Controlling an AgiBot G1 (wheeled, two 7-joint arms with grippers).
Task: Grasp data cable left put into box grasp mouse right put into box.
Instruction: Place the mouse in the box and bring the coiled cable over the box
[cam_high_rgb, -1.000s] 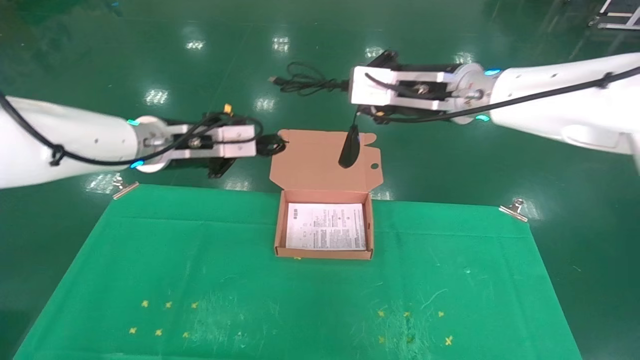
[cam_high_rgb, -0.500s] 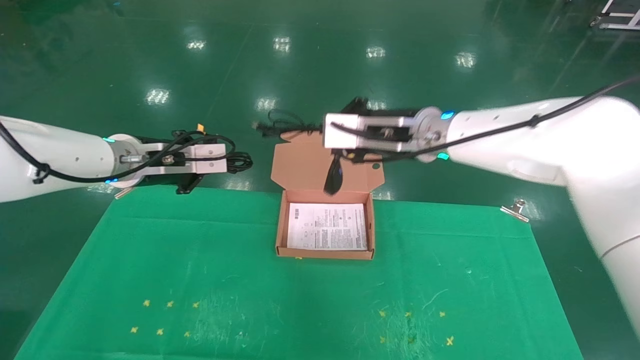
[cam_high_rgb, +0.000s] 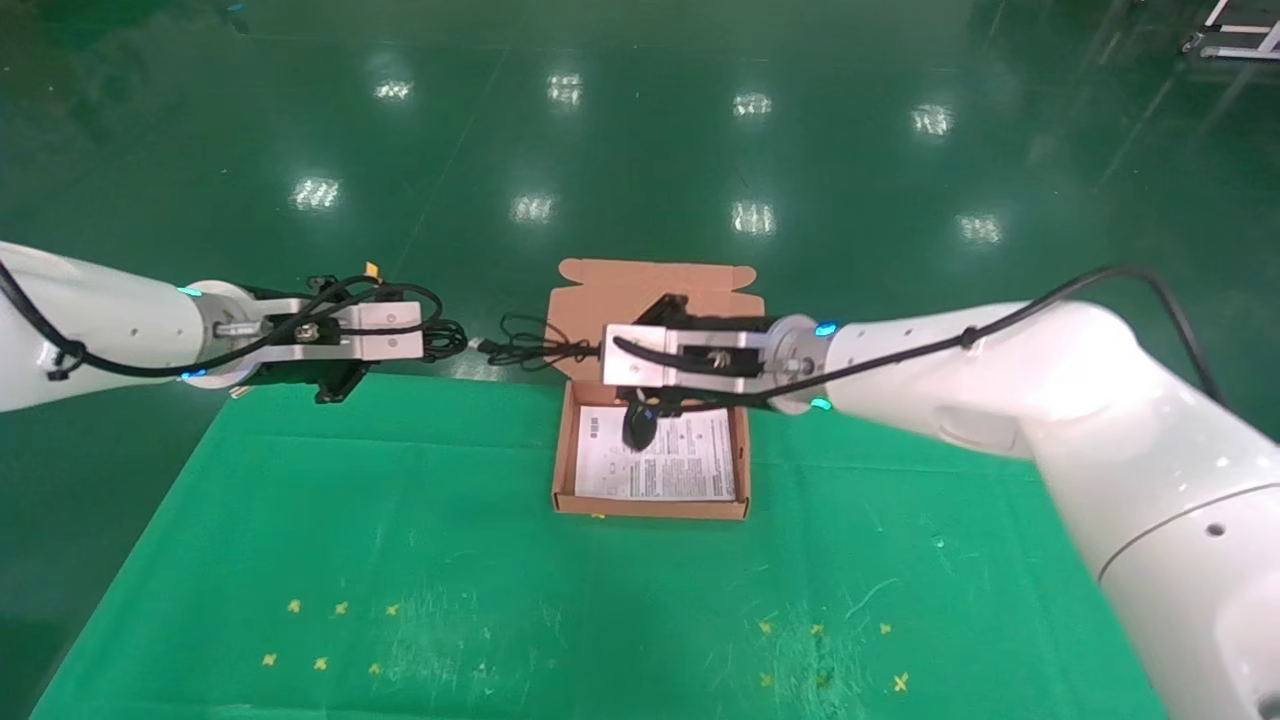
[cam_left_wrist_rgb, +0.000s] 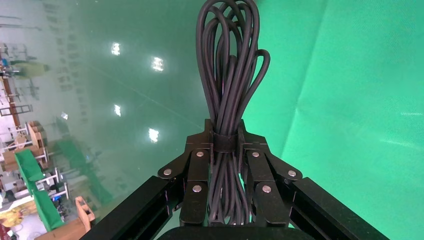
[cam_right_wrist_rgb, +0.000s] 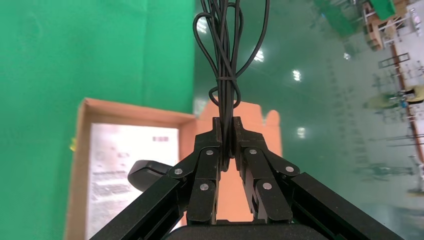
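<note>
My left gripper (cam_high_rgb: 432, 342) hovers over the table's far edge, left of the box, shut on the data cable (cam_high_rgb: 455, 340), a black looped bundle clamped at its strap in the left wrist view (cam_left_wrist_rgb: 227, 60). My right gripper (cam_high_rgb: 598, 352) is above the box's back wall, shut on the mouse's thin cord (cam_right_wrist_rgb: 227, 85). The bundled cord with its USB plug (cam_high_rgb: 520, 350) sticks out to the left. The black mouse (cam_high_rgb: 638, 425) hangs from the cord over the open salmon-orange box (cam_high_rgb: 650, 508), low above its floor; it also shows in the right wrist view (cam_right_wrist_rgb: 147, 172). The box lid (cam_high_rgb: 600, 290) stands open behind.
A white printed sheet (cam_high_rgb: 690, 465) lies on the box floor. The green cloth (cam_high_rgb: 400, 540) covers the table, with small yellow marks (cam_high_rgb: 330, 635) near the front. A metal clip (cam_high_rgb: 237, 391) holds the far left corner. Glossy green floor lies beyond.
My right arm has come down and toward me, carrying the mouse from in front of the lid to over the box floor. My left arm has drawn back to the left with the data cable.
</note>
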